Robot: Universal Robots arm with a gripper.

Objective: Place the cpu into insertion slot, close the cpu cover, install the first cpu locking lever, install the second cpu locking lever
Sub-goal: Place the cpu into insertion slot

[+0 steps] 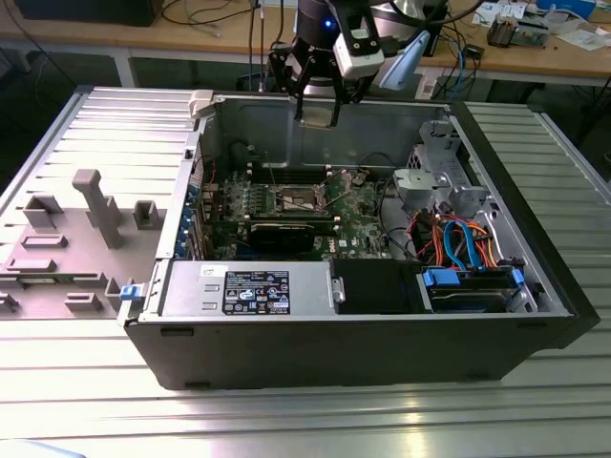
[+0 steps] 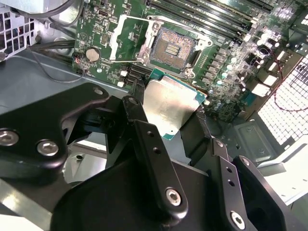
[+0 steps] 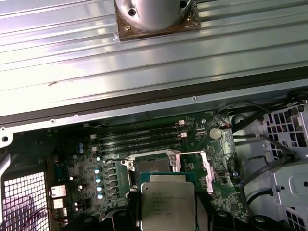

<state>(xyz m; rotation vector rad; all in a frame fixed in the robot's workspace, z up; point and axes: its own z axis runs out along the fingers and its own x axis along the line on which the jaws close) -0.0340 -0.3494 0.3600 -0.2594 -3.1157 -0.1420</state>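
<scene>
Gripping the flat grey-silver square cpu (image 2: 169, 103) by opposite edges to keep it level, the black gripper (image 1: 317, 114) hangs at twelve o'clock of the bare insertion slot (image 1: 298, 198) in the exterior view. The silvery cpu cover (image 2: 115, 42) stands open, leaving room for entry.

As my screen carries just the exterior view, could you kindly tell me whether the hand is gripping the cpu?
Observer: Yes; in the second wrist view the hand grips the cpu by two opposite edges.
Operator: Thank you. Is the insertion slot vacant?
Observer: Yes, the insertion slot lies bare, its contacts exposed.
Operator: And the cpu cover, please?
Observer: The cpu cover stands swung open beside the slot.
</scene>
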